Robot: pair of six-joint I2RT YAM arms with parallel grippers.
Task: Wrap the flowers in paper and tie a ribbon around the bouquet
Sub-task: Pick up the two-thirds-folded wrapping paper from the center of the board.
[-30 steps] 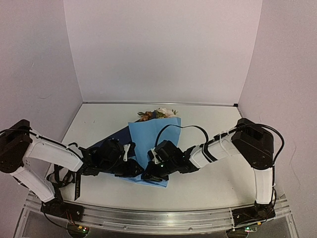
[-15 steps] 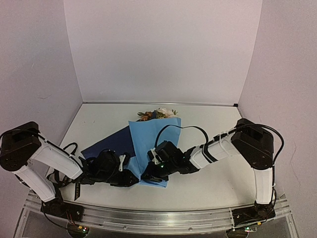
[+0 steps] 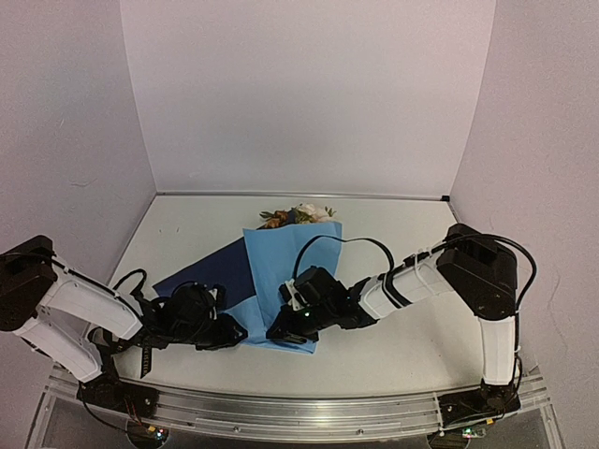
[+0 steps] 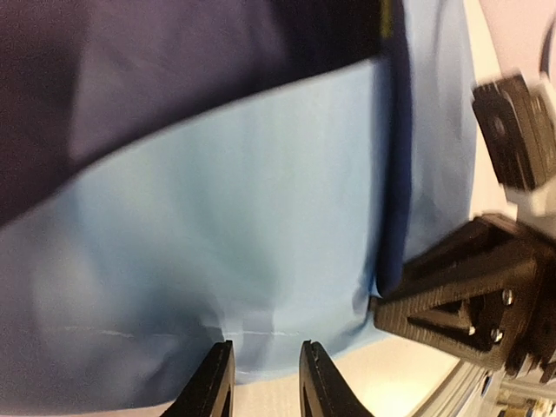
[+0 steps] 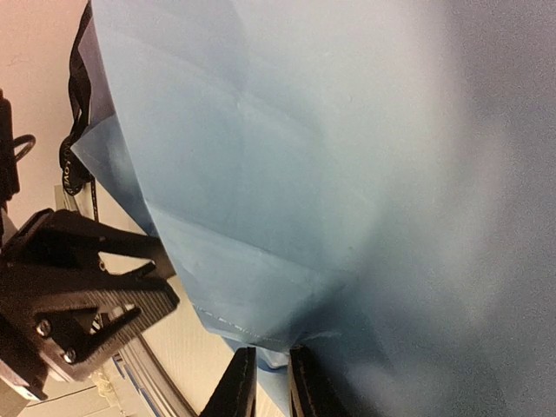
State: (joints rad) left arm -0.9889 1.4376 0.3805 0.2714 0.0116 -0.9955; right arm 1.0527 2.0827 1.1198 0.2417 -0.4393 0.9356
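Across the white worktop [image 3: 412, 234], the paper [image 3: 285, 271] lies at centre, folded with its light blue face up over the flowers and its navy underside fanning out toward 9 o'clock. The right arm [image 3: 412, 276] stretches in from 3 o'clock, and the right jaws are clenched on the paper's folded corner at the 6 o'clock edge. The left arm [image 3: 80, 304] lies low from 8 o'clock. The left jaws sit just beside the right ones at the same near edge, parted a little and gripping nothing, their tips over the paper's hem. The flowers [image 3: 301, 214], cream and orange blooms, peek from the wide end of the fold at 12 o'clock. The ribbon [image 5: 78, 95], black with pale lettering, trails beside the paper's edge toward 8 o'clock, near the left arm.
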